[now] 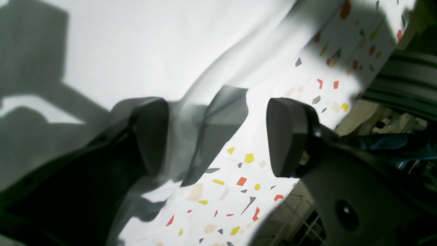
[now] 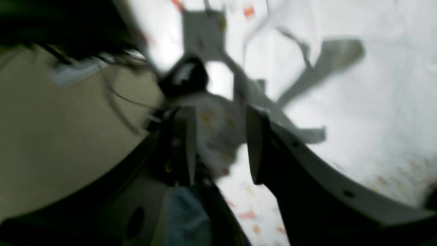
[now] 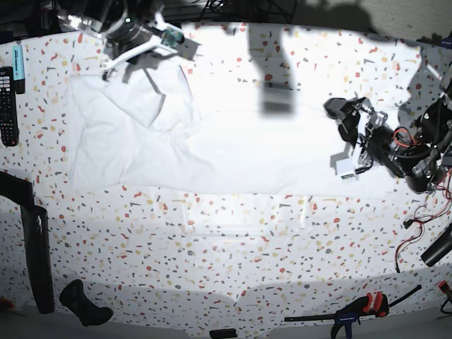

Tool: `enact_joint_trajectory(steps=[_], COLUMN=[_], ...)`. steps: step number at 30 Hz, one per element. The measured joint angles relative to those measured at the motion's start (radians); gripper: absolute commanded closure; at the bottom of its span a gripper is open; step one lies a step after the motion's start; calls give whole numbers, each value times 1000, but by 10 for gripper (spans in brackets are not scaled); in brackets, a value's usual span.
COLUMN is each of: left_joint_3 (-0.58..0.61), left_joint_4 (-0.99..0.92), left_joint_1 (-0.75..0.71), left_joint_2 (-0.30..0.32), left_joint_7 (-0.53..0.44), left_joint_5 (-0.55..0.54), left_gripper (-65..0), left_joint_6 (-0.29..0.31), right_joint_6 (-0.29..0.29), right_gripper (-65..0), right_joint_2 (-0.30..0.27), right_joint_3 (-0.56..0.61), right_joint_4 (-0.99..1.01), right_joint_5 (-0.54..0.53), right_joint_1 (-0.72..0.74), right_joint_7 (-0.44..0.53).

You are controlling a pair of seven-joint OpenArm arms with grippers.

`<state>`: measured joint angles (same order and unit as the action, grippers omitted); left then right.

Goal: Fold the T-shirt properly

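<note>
Your left hand (image 1: pixel 218 136) gapes wide over the T-shirt (image 3: pixel 212 148) edge, empty. Your right hand (image 2: pixel 220 147) stands part-open above the speckled table (image 3: pixel 212 261), gripping nothing.

Hard overhead light in my base view: the T-shirt (image 3: pixel 212 148) blows out against the table (image 3: pixel 212 240), its edges barely readable. A block-shaped shadow falls mid-cloth; the lower table is dimmer. Fisheye bend at the corners, with dark vignetting. My left wrist view is sharp on the speckles, soft on the near fingers (image 1: pixel 286 136), with deep arm shadows at left. My right wrist view is smeared throughout, motion blur, white glare on the cloth at right.
</note>
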<state>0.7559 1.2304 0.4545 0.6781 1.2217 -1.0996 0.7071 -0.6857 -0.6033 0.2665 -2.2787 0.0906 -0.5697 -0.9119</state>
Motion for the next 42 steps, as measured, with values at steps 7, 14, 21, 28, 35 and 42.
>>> enact_joint_trajectory(steps=[7, 14, 21, 28, 35, 42], left_joint_3=[0, 0, 0, 0, 0, 0], left_joint_4=[0, 0, 0, 0, 0, 0], left_joint_1=[0, 0, 0, 0, 0, 0], left_joint_2=[0, -2, -2, -2, -2, -2], left_joint_7=[0, 0, 0, 0, 0, 0], left_joint_5=[0, 0, 0, 0, 0, 0], left_gripper=[-436, -436, -436, -436, -436, -436], left_joint_6=[0, 0, 0, 0, 0, 0], right_joint_6=[41, 38, 39, 38, -4, 5], right_gripper=[-159, -160, -160, -115, -89, -180], right_joint_2=[-17, -17, -3, 33, 38, 38], right_joint_3=[-2, 2, 2, -2, 37, 114], right_joint_4=[77, 167, 256, 329, 313, 274], right_joint_5=[140, 143, 150, 150, 87, 72], right_joint_1=[6, 10, 75, 109, 110, 110], right_joint_7=[195, 214, 235, 269, 185, 155])
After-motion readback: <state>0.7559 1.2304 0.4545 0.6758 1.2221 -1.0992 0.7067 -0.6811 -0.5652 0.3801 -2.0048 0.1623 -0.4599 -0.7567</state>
